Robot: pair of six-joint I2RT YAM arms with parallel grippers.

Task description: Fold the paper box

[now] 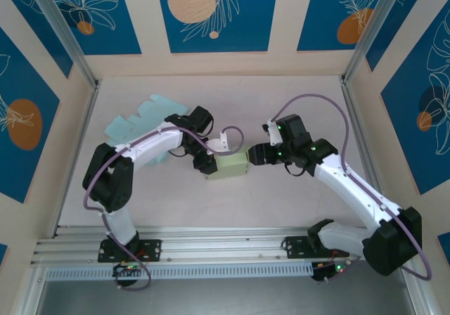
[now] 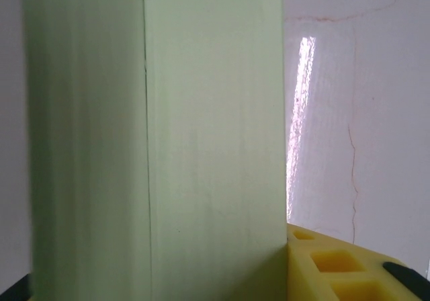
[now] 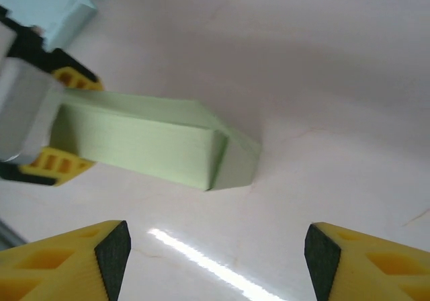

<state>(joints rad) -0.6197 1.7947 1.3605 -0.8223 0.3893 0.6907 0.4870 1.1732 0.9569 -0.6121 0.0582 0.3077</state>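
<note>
The pale green paper box [image 1: 230, 166] lies on its side in the middle of the table, folded into a long block. My left gripper [image 1: 209, 164] is shut on its left end; in the left wrist view the box wall [image 2: 201, 146] is pressed against my yellow finger [image 2: 336, 267]. In the right wrist view the box [image 3: 141, 140] has an open end flap [image 3: 236, 161] sticking out toward me. My right gripper [image 3: 215, 250] hangs open just short of that end, nothing between its fingers, and appears in the top view [image 1: 254, 155] beside the box's right end.
A light blue flat paper sheet [image 1: 144, 121] lies behind the left arm, its corner also in the right wrist view [image 3: 60, 5]. Metal frame posts [image 1: 355, 111] and walls ring the white table [image 1: 295, 202]. Open tabletop lies in front of the box.
</note>
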